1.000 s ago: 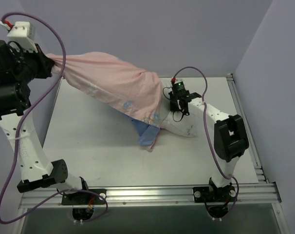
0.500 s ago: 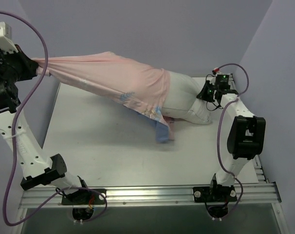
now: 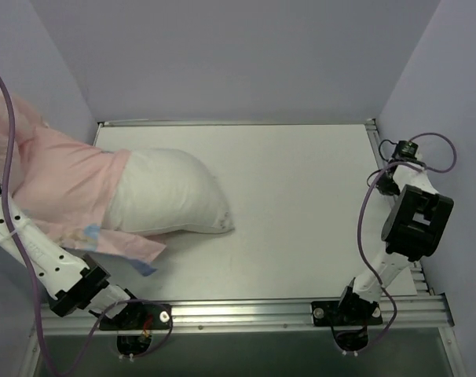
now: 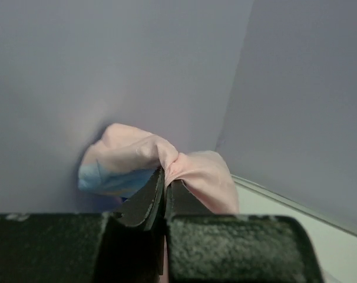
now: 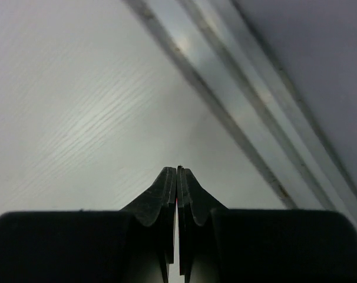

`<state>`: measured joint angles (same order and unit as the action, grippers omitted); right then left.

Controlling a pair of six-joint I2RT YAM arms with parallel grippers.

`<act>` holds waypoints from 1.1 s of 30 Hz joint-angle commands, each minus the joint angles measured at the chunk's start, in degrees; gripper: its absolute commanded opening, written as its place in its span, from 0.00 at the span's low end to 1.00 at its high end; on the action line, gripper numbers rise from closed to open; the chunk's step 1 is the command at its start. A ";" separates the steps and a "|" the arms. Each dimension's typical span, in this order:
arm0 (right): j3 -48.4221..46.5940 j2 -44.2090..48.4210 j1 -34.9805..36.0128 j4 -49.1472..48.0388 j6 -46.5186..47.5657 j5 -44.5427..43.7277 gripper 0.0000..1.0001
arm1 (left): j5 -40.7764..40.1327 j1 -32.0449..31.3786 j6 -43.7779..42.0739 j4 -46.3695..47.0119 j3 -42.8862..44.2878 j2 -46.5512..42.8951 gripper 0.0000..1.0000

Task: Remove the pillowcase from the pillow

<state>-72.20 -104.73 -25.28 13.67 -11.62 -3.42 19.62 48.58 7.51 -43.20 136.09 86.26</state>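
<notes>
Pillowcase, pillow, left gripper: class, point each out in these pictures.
Pink thin fabric pillowcase [image 3: 65,182]: top external view, bunched middle.
Plump white pillow [image 3: 171,194]: top external view, bare middle.
Left gripper [image 4: 165,174]: left wrist view, between its shut fingertips.

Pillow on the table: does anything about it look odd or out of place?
Yes: the pillow is only partly out of its pillowcase, which shows its pink side, bunched over the left edge of the table and pinched in the left fingers.
</notes>
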 commanded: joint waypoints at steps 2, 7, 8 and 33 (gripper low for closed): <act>-2.85 4.61 12.17 2.50 1.77 0.69 0.00 | 11.68 -8.81 0.36 18.41 -11.44 -8.11 0.02; -6.80 8.13 22.18 3.12 2.04 2.80 0.20 | 9.90 -22.56 -1.02 14.99 -16.47 -9.27 0.02; -7.59 9.44 25.68 2.68 2.04 5.24 0.30 | 10.26 -22.82 -0.31 14.38 -16.21 -8.83 0.02; -33.18 -24.99 71.60 -1.28 -9.48 19.94 0.61 | 7.37 -25.55 -2.41 11.21 -21.13 -8.21 0.02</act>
<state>-106.34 -125.25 45.10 3.97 -20.29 15.53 25.43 24.05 5.21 -37.74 113.82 79.72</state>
